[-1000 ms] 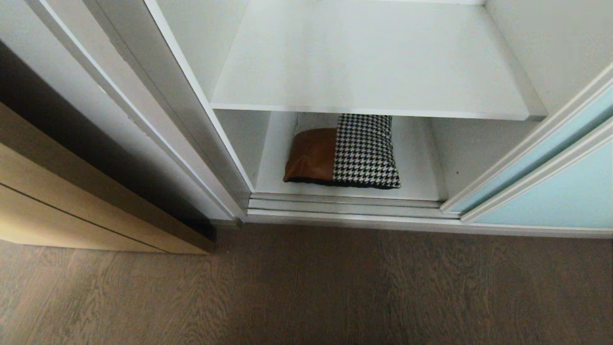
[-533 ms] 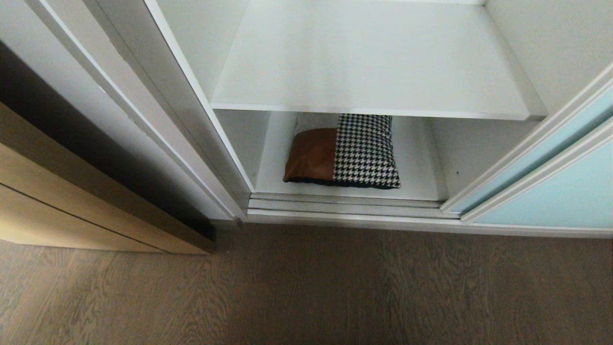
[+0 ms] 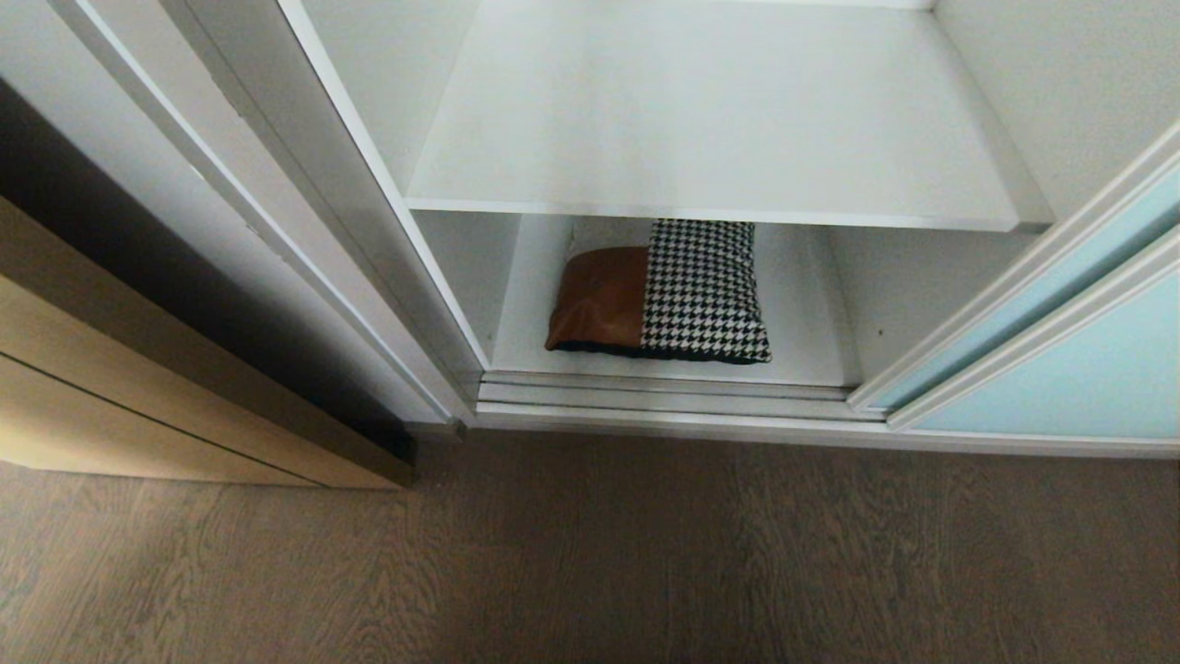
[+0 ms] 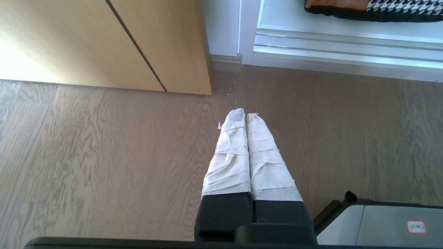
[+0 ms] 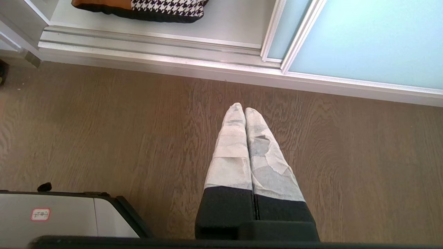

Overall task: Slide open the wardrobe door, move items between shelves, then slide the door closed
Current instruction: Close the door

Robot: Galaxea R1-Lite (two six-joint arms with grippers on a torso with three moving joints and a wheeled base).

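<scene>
The sliding wardrobe door, pale aqua glass in a white frame, stands slid to the right, so the compartment is open. A folded bundle of rust-brown, houndstooth and black fabric lies on the bottom shelf. The white shelf above it is bare. The bundle also shows in the left wrist view and the right wrist view. My left gripper and right gripper hang shut over the wood floor, well short of the wardrobe, holding nothing. Neither arm shows in the head view.
A tan wooden door stands to the left of the wardrobe. Metal sliding tracks run along the wardrobe's foot. Brown wood floor lies in front. Parts of my base show beside the grippers.
</scene>
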